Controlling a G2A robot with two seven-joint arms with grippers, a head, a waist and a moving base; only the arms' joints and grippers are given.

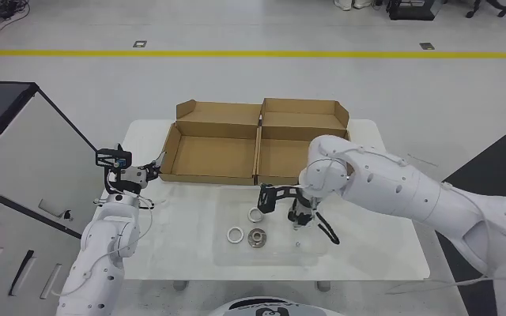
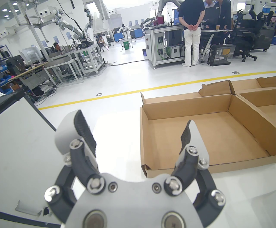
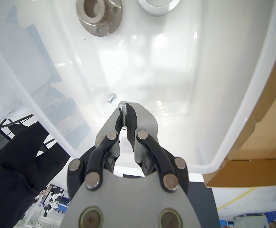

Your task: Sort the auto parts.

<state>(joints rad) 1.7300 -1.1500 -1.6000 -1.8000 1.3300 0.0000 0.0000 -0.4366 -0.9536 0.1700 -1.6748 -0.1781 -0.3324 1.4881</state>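
My right gripper (image 3: 125, 108) is shut on a threaded bolt (image 3: 123, 115), held above the clear tray (image 3: 254, 86); from above the right gripper (image 1: 297, 221) hangs over the tray's right part. In the tray lie a metal flange (image 3: 99, 16), a grey ring (image 3: 158, 5) and a small bolt (image 3: 112, 98). The top view shows the flange (image 1: 256, 237), a white ring (image 1: 236, 235), another ring (image 1: 255, 214) and the small bolt (image 1: 297, 244). My left gripper (image 2: 138, 131) is open and empty beside the left cardboard box (image 2: 215, 138), at the table's left side (image 1: 150, 170).
Two open cardboard boxes (image 1: 212, 154) (image 1: 285, 150) stand side by side at the back of the white table (image 1: 371, 261). A corner of the right box (image 3: 243, 170) lies close to the tray. A white panel (image 1: 32, 158) stands left of the table.
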